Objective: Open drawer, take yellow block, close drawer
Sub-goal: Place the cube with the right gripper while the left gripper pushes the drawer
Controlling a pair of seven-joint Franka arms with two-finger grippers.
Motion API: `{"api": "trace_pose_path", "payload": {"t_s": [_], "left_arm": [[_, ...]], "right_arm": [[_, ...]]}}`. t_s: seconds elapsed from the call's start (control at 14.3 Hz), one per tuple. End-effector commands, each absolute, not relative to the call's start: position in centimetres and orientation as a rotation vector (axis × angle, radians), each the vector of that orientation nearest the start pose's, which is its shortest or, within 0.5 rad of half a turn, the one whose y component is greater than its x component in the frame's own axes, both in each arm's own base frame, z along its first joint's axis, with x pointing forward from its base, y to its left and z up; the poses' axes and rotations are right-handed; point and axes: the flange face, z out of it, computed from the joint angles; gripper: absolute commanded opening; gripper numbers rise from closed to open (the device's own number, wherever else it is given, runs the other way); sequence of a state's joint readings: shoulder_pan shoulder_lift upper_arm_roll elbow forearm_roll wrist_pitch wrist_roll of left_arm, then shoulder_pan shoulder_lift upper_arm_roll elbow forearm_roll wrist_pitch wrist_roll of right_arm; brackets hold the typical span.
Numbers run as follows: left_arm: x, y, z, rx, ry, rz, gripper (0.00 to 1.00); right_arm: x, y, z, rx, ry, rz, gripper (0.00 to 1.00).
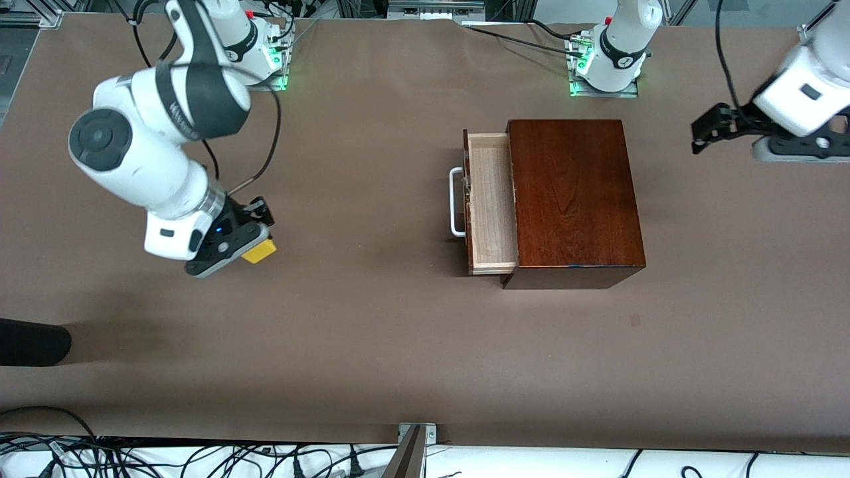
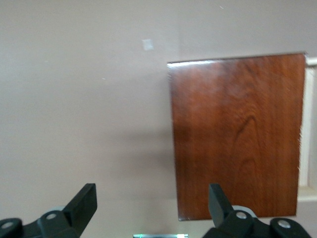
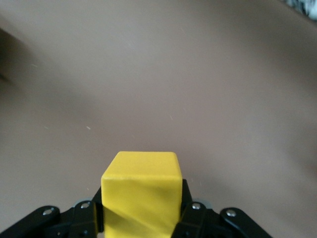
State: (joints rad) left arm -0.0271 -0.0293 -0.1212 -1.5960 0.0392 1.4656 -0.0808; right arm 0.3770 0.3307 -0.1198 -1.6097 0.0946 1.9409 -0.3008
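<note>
The yellow block [image 1: 260,251] is clamped in my right gripper [image 1: 252,240], which is shut on it high over the bare table toward the right arm's end. The right wrist view shows the yellow block [image 3: 141,191] filling the space between the black fingers [image 3: 190,208]. The drawer [image 1: 493,206] of the reddish-brown wooden box [image 1: 574,199] stands pulled out, its white handle [image 1: 457,202] facing the right arm's end; its pale interior looks empty. My left gripper [image 1: 704,136] hangs open and holds nothing over the left arm's end of the table. The left wrist view shows the box top [image 2: 237,134].
A black rounded object [image 1: 33,342] juts in at the right arm's end, nearer the front camera. Cables run along the table's front edge [image 1: 265,458]. Brown tabletop [image 1: 372,299] stretches between the block and the drawer.
</note>
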Motion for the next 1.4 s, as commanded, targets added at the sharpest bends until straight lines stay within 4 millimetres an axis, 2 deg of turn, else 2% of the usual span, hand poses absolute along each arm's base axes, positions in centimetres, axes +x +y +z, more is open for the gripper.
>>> {"api": "trace_pose_path", "payload": {"t_s": [0.0, 0.14, 0.28, 0.42, 0.56, 0.84, 0.98, 1.12, 1.26, 1.33], "left_arm": [[51.2, -14.1, 62.1, -3.071, 0.298, 0.211, 1.0], [50.1, -20.0, 59.2, -3.057, 0.488, 0.362, 1.0], [48.5, -25.7, 57.3, -3.008, 0.671, 0.415, 1.0], [48.8, -29.2, 56.0, -3.007, 0.803, 0.431, 1.0], [50.0, -31.5, 55.1, -3.028, 0.909, 0.385, 1.0], [50.5, -37.1, 51.4, -2.974, 1.302, 0.268, 1.0], [49.5, -40.3, 49.0, -2.82, 1.557, 0.256, 1.0], [50.1, -41.8, 46.8, -2.643, 1.8, 0.191, 1.0], [51.0, -43.1, 42.8, -2.515, 2.051, 0.186, 1.0], [50.7, -44.5, 41.8, -2.469, 2.116, 0.146, 1.0]], "right_arm": [[61.2, 15.1, 39.2, -3.046, -0.548, 0.109, 0.0], [60.1, 13.3, 36.0, -3.073, -0.437, 0.163, 0.0], [58.9, 11.6, 32.0, -3.103, -0.295, 0.195, 0.0], [57.5, 10.2, 27.8, -3.121, -0.257, 0.176, 0.0], [56.5, 9.8, 24.7, -3.133, -0.242, 0.155, 0.0], [55.9, 8.9, 22.3, -3.146, -0.215, 0.166, 0.0], [55.2, 8.4, 20.4, -3.155, -0.199, 0.118, 0.0], [54.9, 8.2, 18.8, -3.156, -0.175, 0.135, 0.0], [55.0, 7.9, 18.8, -3.154, -0.163, 0.138, 0.0], [55.0, 7.7, 18.6, -3.155, -0.158, 0.137, 0.0]]}}
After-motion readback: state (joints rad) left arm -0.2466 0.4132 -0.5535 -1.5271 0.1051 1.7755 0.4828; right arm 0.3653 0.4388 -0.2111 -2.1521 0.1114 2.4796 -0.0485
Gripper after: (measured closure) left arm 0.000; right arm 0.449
